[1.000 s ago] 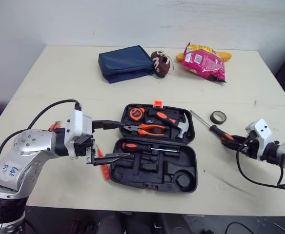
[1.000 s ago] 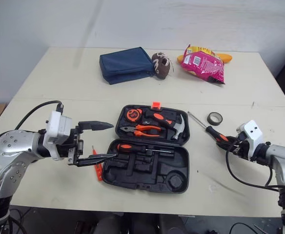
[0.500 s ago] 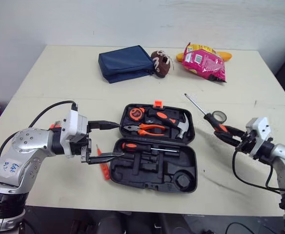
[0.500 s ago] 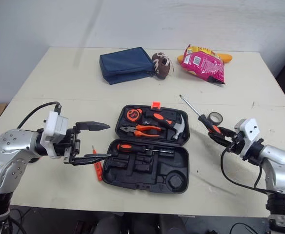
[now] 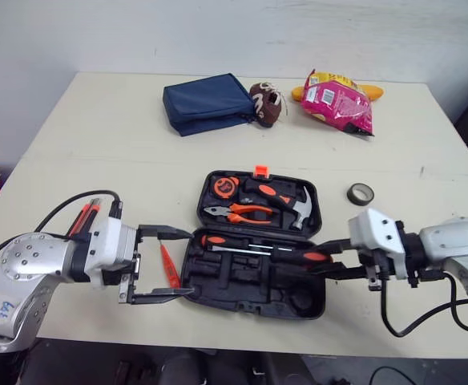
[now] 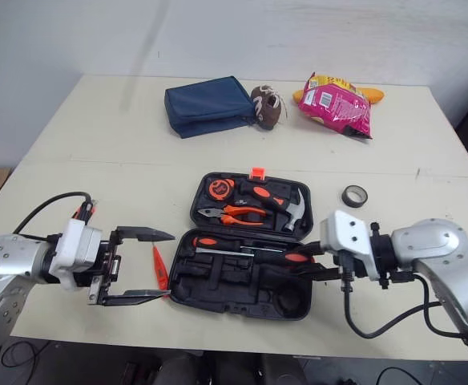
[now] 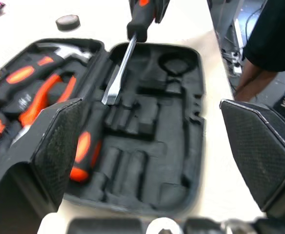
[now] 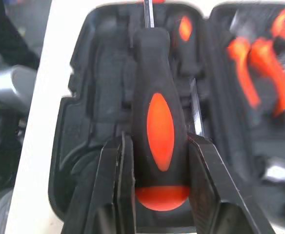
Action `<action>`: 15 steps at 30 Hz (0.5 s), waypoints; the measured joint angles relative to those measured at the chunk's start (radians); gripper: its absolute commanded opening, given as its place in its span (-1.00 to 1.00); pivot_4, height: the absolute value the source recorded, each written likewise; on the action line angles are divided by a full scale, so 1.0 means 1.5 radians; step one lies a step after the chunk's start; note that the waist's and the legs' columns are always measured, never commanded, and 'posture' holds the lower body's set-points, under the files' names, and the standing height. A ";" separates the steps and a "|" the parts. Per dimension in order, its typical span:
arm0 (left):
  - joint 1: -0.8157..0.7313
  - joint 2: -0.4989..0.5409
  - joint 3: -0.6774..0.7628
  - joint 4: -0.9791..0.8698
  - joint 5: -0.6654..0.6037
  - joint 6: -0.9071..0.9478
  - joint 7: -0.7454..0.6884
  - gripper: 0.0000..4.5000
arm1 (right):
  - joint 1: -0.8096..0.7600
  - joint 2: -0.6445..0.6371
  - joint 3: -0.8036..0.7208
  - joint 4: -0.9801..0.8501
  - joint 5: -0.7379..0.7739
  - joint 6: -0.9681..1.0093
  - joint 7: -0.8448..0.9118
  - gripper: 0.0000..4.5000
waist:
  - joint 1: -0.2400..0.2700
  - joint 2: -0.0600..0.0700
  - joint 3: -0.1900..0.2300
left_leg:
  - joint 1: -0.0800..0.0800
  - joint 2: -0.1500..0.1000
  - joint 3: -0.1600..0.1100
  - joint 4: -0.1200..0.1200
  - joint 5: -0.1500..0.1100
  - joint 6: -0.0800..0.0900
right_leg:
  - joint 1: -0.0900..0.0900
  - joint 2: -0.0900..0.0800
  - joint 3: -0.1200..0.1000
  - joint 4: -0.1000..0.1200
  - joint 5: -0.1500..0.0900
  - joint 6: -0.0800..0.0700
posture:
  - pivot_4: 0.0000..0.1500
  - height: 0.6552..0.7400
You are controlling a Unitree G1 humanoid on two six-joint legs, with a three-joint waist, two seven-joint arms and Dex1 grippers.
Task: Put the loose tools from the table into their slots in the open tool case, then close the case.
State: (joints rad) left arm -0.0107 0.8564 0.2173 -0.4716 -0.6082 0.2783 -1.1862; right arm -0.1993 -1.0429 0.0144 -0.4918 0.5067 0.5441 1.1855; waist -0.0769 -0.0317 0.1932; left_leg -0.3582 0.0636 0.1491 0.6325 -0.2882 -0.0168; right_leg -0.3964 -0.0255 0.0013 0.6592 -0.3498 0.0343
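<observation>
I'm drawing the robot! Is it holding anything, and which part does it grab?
The right end effector holds a screwdriver by its black-and-orange handle. The left end effector is open and holds nothing.

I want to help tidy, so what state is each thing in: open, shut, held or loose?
Black plastic tool case: open, lid flat.
Black-and-orange screwdriver: held over the case's lower half.
Right gripper: shut on that screwdriver.
Left gripper: open, empty.
Small orange tool: loose on the table.
Black tape roll: loose on the table.
</observation>
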 measured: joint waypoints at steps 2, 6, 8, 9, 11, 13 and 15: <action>0.021 0.010 0.002 0.001 0.015 -0.011 -0.006 1.00 | -0.010 -0.001 0.029 -0.016 -0.015 0.036 -0.029 -0.57 | 0.001 0.000 0.000 | 0.000 0.000 0.000 0.000 0.000 0.000 | 0.000 0.000 0.000 0.000 0.000 0.000 | 1.00 1.00; 0.037 0.012 0.000 0.000 0.027 -0.019 0.000 1.00 | -0.025 0.027 0.058 -0.034 -0.027 0.086 -0.085 -0.57 | 0.002 0.000 0.000 | -0.001 0.000 0.000 0.000 0.000 0.000 | -0.001 0.000 0.000 0.000 0.000 0.000 | 1.00 1.00; 0.037 0.012 0.000 -0.001 0.027 -0.014 0.008 1.00 | -0.035 0.027 0.064 -0.029 -0.038 0.089 -0.091 -0.57 | 0.002 0.000 0.000 | -0.001 0.000 0.000 0.000 0.000 0.000 | -0.001 0.000 0.000 0.000 0.000 0.000 | 1.00 1.00; 0.037 0.012 0.000 -0.004 0.027 -0.011 0.011 1.00 | -0.040 0.027 0.064 -0.023 -0.040 0.088 -0.090 -0.57 | 0.002 0.000 0.000 | -0.001 0.000 0.000 0.000 0.000 0.000 | -0.001 0.000 0.000 0.000 0.000 0.000 | 1.00 1.00; 0.039 0.012 -0.001 -0.010 0.027 -0.008 0.014 1.00 | -0.043 0.026 0.064 -0.016 -0.040 0.087 -0.085 -0.57 | 0.001 0.000 0.000 | -0.001 0.000 0.000 0.000 0.000 0.000 | -0.001 0.000 0.000 -0.001 0.000 0.000 | 1.00 1.00; 0.042 0.012 -0.001 -0.018 0.027 -0.003 0.017 1.00 | -0.043 0.016 0.068 -0.005 -0.049 0.080 -0.072 -0.57 | 0.000 0.000 0.000 | -0.001 0.000 0.000 -0.001 0.000 0.000 | -0.001 0.000 0.000 -0.001 0.000 0.000 | 1.00 1.00; 0.042 0.012 -0.001 -0.017 0.027 -0.001 0.018 1.00 | -0.043 0.006 0.073 0.001 -0.061 0.075 -0.061 -0.57 | 0.000 0.000 0.000 | -0.001 0.000 0.000 0.000 0.000 0.000 | -0.001 0.000 -0.001 -0.001 0.000 0.000 | 1.00 1.00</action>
State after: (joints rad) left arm 0.0524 0.8750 0.2155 -0.4974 -0.5676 0.2773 -1.1597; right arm -0.2634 -1.0339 0.1243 -0.4899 0.4147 0.6572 1.0932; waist -0.0767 -0.0320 0.1931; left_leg -0.3597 0.0640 0.1489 0.6318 -0.2886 -0.0161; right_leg -0.3977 -0.0252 0.0003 0.6582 -0.3501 0.0338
